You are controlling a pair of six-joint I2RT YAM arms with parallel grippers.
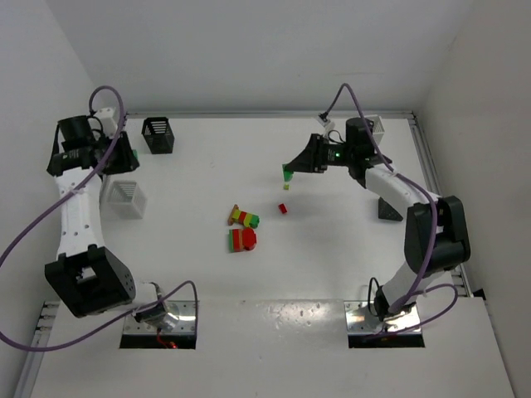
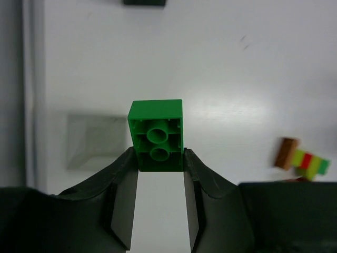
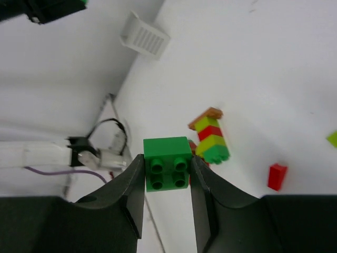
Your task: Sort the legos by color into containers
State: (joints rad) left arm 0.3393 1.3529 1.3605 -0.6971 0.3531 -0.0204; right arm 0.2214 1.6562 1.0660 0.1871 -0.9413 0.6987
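transport step, both tools loaded
left gripper [image 2: 160, 163] is clenched on a green brick [image 2: 156, 124], raised above the table [image 1: 332, 265] near the white basket [image 2: 92, 139]; right gripper [image 3: 167, 176] grasps a second green brick [image 3: 167, 158] high over the table, behind and to the right of the multicolour stack [image 3: 210, 137]. recommended: assign one basket to green, centre each brick over its opening, lower inside the rim, then release; avoid dropping from height.
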